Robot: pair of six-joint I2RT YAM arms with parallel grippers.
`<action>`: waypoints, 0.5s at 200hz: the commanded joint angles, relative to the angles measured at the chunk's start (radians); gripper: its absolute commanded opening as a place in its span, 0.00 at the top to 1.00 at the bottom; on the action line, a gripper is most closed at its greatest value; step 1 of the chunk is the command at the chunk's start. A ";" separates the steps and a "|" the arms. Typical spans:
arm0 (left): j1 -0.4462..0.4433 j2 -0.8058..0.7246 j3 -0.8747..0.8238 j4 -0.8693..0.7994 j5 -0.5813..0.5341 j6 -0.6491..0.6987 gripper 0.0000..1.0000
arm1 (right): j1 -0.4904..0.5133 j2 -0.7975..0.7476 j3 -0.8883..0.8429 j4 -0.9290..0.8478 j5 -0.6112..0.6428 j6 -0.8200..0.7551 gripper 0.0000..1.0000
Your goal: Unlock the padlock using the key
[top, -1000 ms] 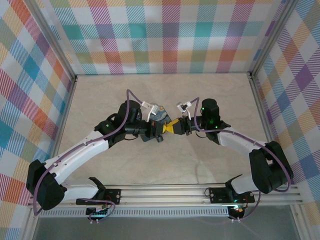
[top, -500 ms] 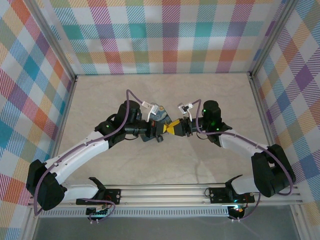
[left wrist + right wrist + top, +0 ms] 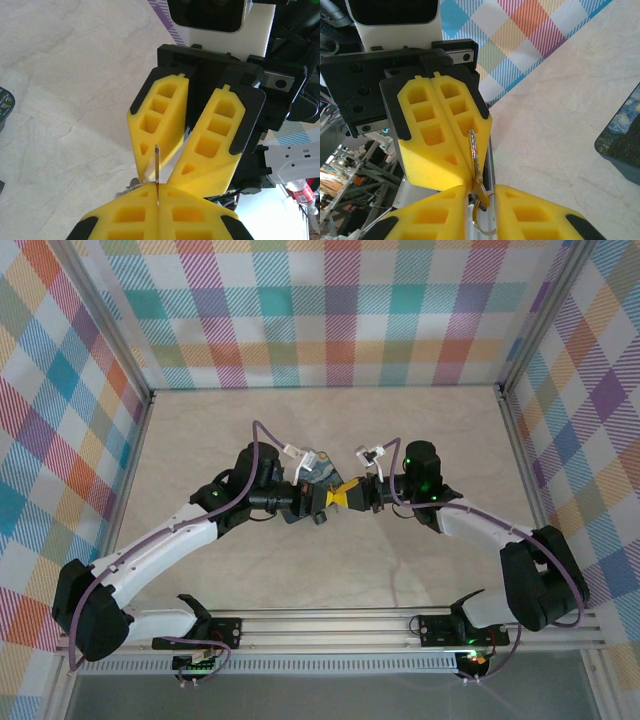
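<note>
My two grippers meet tip to tip over the middle of the table, left gripper [image 3: 327, 496] against right gripper [image 3: 354, 495]. In the left wrist view my left gripper [image 3: 157, 197] is shut on the key [image 3: 156, 162], whose thin blade sticks out edge-on between the tips. In the right wrist view the key [image 3: 473, 147] runs from the left gripper's shut tips down into the gap of my right gripper [image 3: 481, 200]. That gripper stands narrowly open around the key's head and its wire ring [image 3: 485, 222]. One right finger [image 3: 445, 210] touches the key. The padlock is hidden.
A dark blue swirl-painted box [image 3: 620, 145] lies on the marble tabletop [image 3: 420, 430] just behind the grippers, and shows in the top view as the box [image 3: 318, 470]. Plaid walls [image 3: 340, 310] close in the table on three sides.
The right forearm has shifted very slightly. Both grippers stay tip to tip at the same spot.
</note>
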 commanded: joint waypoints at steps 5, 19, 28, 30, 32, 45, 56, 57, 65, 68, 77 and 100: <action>0.007 -0.017 -0.010 0.048 0.036 -0.013 1.00 | 0.008 0.017 0.022 0.053 -0.017 0.014 0.85; 0.008 -0.018 -0.018 0.058 0.026 -0.017 1.00 | 0.008 0.007 0.010 0.066 -0.015 0.012 0.88; 0.007 -0.016 -0.020 0.059 0.018 -0.019 1.00 | 0.009 -0.002 0.000 0.077 -0.008 0.009 0.91; 0.007 -0.015 -0.020 0.058 0.015 -0.019 1.00 | 0.011 -0.004 -0.003 0.079 -0.006 0.009 0.92; 0.008 -0.015 -0.020 0.057 0.011 -0.019 1.00 | 0.011 -0.005 -0.005 0.080 -0.005 0.008 0.93; 0.009 -0.014 -0.020 0.051 -0.023 -0.019 1.00 | 0.009 -0.020 -0.016 0.068 0.016 -0.004 0.96; 0.010 -0.013 -0.018 0.040 -0.056 -0.019 0.88 | 0.010 -0.035 -0.020 0.022 0.044 -0.036 0.98; 0.010 -0.012 -0.018 0.039 -0.058 -0.019 0.87 | 0.010 -0.036 -0.021 0.017 0.048 -0.039 0.98; 0.013 -0.009 -0.014 0.031 -0.066 -0.023 0.80 | 0.010 -0.044 -0.022 -0.031 0.076 -0.071 0.99; 0.015 -0.009 -0.012 0.026 -0.067 -0.024 0.79 | 0.010 -0.047 -0.020 -0.055 0.089 -0.083 0.99; 0.017 -0.007 -0.004 0.013 -0.073 -0.029 0.72 | 0.009 -0.053 0.000 -0.145 0.130 -0.147 1.00; 0.023 -0.006 0.022 -0.039 -0.108 -0.061 0.52 | 0.009 -0.065 0.054 -0.372 0.305 -0.254 1.00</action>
